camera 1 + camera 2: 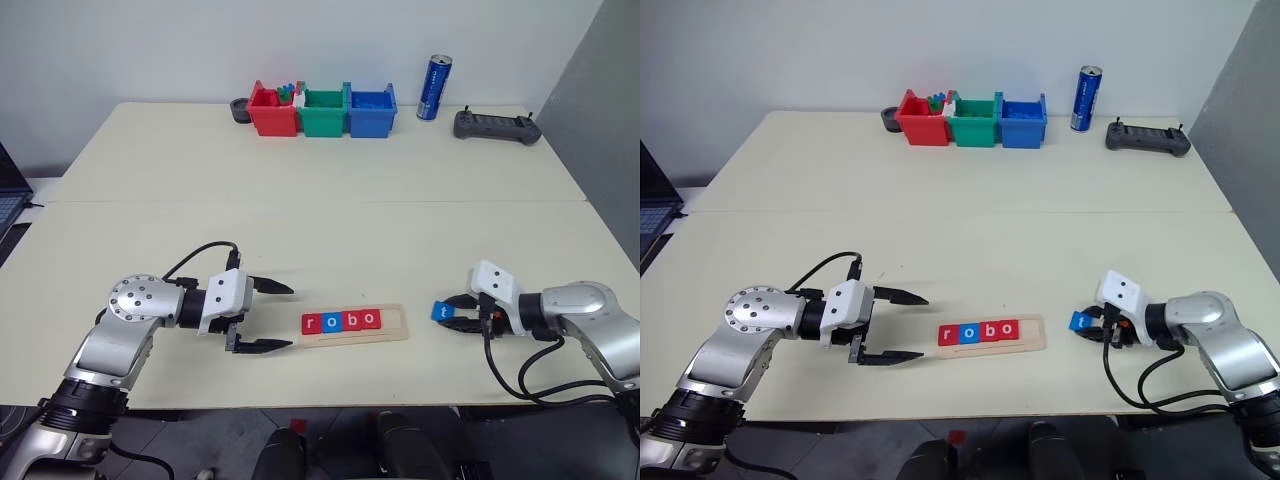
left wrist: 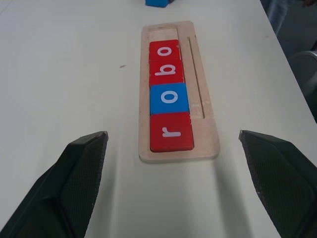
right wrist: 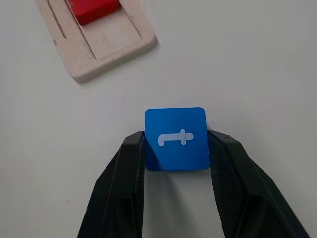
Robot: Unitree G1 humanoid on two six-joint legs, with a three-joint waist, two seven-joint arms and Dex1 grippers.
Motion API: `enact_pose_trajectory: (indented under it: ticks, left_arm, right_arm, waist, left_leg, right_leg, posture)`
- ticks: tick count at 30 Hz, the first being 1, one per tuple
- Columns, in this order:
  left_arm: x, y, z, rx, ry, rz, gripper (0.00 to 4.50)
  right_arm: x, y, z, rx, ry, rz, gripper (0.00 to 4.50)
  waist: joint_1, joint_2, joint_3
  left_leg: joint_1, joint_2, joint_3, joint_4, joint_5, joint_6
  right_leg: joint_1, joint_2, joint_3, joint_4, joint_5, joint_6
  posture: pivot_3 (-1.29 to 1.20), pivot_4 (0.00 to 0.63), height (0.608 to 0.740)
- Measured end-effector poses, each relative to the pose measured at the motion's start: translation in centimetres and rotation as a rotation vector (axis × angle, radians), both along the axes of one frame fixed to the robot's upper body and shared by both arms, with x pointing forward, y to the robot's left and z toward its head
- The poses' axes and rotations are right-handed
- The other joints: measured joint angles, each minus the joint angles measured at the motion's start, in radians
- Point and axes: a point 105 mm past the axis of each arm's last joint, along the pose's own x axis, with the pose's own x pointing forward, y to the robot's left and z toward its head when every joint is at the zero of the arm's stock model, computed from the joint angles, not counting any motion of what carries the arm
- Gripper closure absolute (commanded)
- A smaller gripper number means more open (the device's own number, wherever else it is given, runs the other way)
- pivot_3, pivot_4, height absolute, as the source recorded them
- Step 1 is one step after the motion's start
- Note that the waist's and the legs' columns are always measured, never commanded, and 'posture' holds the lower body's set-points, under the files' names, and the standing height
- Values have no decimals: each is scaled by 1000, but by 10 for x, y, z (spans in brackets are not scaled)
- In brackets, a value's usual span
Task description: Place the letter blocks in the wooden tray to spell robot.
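Note:
The wooden tray (image 1: pixel 396 326) lies near the table's front edge. Four letter blocks rest in its groove: a red r (image 1: pixel 311 322), a blue o (image 1: pixel 331 321), a red b (image 1: pixel 351 320) and a red o (image 1: pixel 370 318). The slot at the tray's right end is bare wood. My left gripper (image 1: pixel 290 318) hovers open just left of the tray, pointing at it. To the right of the tray, my right gripper (image 3: pixel 176 141) is shut on a blue t block (image 3: pixel 176 139), its fingers pressed against two opposite sides, low over the table.
Red (image 1: pixel 272 112), green (image 1: pixel 323 112) and blue (image 1: pixel 371 112) plastic bins stand in a row at the table's far edge. A blue can (image 1: pixel 434 87) and a dark controller (image 1: pixel 496 126) lie to their right. A laptop corner (image 1: pixel 8 195) shows at the far left.

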Motion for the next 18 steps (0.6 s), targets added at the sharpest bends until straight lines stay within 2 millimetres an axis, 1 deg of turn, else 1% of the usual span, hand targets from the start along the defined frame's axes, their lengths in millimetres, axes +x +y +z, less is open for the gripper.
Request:
enact_pose_trajectory:
  ticks: [3,4,6,9,14,18]
  left_arm:
    - [0,0,0,0,-1,-1,0]
    - [0,0,0,0,-2,-1,0]
    - [-1,0,0,1,-11,-7,0]
    - [-2,3,-5,2,-7,-4,0]
    - [-1,10,-12,5,3,3,0]
    - [-1,12,-14,5,-7,4,0]
  right_arm:
    - [-6,23,15,6,-38,93,3052]
    - [-9,31,17,11,-41,129,3052]
    - [-14,43,16,2,-32,177,3052]
    - [-15,48,10,-37,-27,207,3052]
    - [-5,58,9,-78,-57,234,3052]
    - [-3,62,5,-99,-44,256,3052]
  waist:
    - [0,0,0]
    - [1,0,0]
    - [2,0,0]
    - [2,0,0]
    - [1,0,0]
    - [2,0,0]
  left_leg:
    - [0,0,0,0,0,0]
    - [0,0,0,0,0,0]
    - [0,0,0,0,0,0]
    - [0,0,0,0,0,0]
    - [0,0,0,0,0,0]
    - [0,0,0,0,0,0]
  right_leg:
    - [0,0,0,0,0,0]
    - [0,0,0,0,0,0]
    - [0,0,0,0,0,0]
    - [0,0,0,0,0,0]
    - [0,0,0,0,0,0]
    - [0,0,-1,0,1,-1]
  posture:
    - [0,150,740]
    - [0,150,740]
    - [0,150,740]
    - [0,150,740]
    - [0,150,740]
    - [0,150,740]
